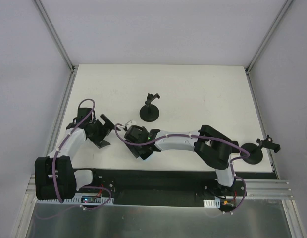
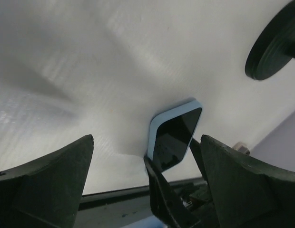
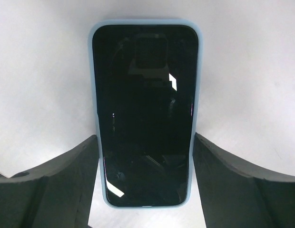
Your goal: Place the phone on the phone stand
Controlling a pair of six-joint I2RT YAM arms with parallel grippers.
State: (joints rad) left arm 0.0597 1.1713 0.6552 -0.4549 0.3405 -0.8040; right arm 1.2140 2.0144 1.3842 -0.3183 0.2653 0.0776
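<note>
The phone has a dark screen and a light blue case. It sits lengthwise between the fingers of my right gripper, which press on its two long sides, low over the white table. My right gripper is at the near left of the table. My left gripper is just left of it, open wide and empty. In the left wrist view the phone shows beyond the open fingers. A black phone stand with a round base stands mid-table, beyond both grippers; its base also shows in the left wrist view.
A second black stand sits at the table's right edge beside the right arm. The table's front edge runs just on the near side of both grippers. Grey walls enclose the table on three sides.
</note>
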